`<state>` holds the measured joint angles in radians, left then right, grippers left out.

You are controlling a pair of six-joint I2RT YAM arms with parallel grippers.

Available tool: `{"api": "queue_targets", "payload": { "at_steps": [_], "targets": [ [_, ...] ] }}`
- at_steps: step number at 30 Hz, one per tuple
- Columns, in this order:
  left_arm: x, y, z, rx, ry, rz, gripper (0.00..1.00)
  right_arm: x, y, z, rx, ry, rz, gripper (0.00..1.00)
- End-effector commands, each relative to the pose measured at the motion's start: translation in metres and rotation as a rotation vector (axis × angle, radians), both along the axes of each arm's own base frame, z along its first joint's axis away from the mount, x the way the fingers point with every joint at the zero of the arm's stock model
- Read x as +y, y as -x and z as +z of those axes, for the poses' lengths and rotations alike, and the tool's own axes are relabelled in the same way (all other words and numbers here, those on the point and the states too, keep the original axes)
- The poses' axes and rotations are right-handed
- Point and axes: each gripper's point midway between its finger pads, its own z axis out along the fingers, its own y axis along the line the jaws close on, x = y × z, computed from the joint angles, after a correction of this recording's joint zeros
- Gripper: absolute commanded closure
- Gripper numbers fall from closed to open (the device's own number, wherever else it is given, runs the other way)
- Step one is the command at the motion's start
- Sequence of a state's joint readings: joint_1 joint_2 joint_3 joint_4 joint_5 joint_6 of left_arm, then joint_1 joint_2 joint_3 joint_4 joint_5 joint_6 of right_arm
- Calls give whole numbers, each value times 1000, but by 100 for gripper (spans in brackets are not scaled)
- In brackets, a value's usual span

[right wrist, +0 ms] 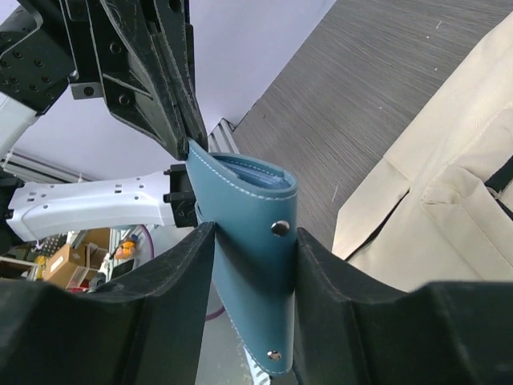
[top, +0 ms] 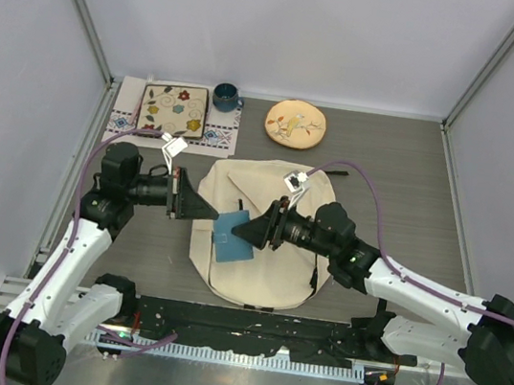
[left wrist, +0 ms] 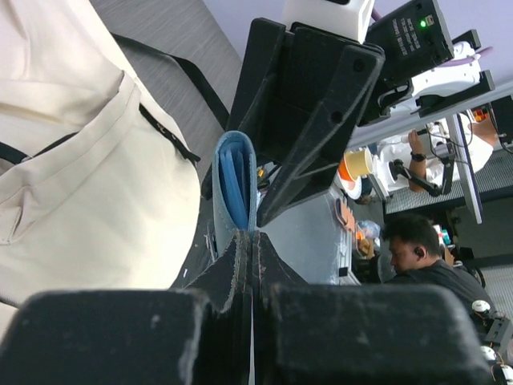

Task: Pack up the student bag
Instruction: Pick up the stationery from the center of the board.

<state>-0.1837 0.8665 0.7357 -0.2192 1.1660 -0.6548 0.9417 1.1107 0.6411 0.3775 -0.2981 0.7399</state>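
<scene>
Pouch (right wrist: pixel 255 200), blue, is gripped by left gripper (left wrist: pixel 251 241) and right gripper (right wrist: pixel 255 249) together; student bag (top: pixel 269 272) lies directly beneath both.

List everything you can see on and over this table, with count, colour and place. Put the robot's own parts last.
bag: one, cream with black straps, flat at the table's middle
pouch: one, blue, held above the bag's left side
mug: one, dark blue, far edge, left of centre
round plate: one, yellowish with floral print, far edge, right of the mug
square plate: one, cream with floral print, far left, on the cloth
cloth: one, white with patterned borders, far left
table: one, dark grey
left gripper: one, black, shut on the pouch's edge
right gripper: one, black, fingers against both sides of the pouch
</scene>
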Motion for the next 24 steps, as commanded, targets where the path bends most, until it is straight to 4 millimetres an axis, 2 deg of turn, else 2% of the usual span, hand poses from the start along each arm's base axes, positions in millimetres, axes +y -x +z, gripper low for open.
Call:
{"api": "queue_targets", "payload": {
  "at_steps": [1,3,4,6,7,8,9,12,13,14,17,24],
  "targets": [
    [-6,6,10,-62,30,-48,100,8,9,32,-58,-112,65,58],
    [-6,4,11,-61,33,-39,100,9,12,32,-50,-119,77,65],
    [-6,3,10,-58,31,-35,100,8,12,35,-55,-128,77,75],
    [-6,-4,4,-34,18,0,97,6,10,33,-50,-129,57,82],
    [-6,-7,0,-16,12,14,89,4,11,33,-51,-134,53,85],
    [-6,-15,-6,2,-3,49,77,2,8,33,-50,-136,30,87],
    [-5,-19,-11,21,-16,73,50,0,6,31,-46,-128,16,88],
    [-3,-32,-19,60,-40,151,23,-7,-1,29,-45,-114,-46,90],
    [-2,-34,-20,61,-41,169,19,-10,-3,22,-32,-97,-64,91],
    [-1,-36,-18,51,-38,190,11,-13,-2,24,-31,-103,-75,91],
    [0,-42,-17,51,-13,233,3,-22,-8,23,-16,-120,-137,91],
    [-13,-34,-14,59,96,178,1,-34,-18,30,4,-185,-236,91]
  ]
}}
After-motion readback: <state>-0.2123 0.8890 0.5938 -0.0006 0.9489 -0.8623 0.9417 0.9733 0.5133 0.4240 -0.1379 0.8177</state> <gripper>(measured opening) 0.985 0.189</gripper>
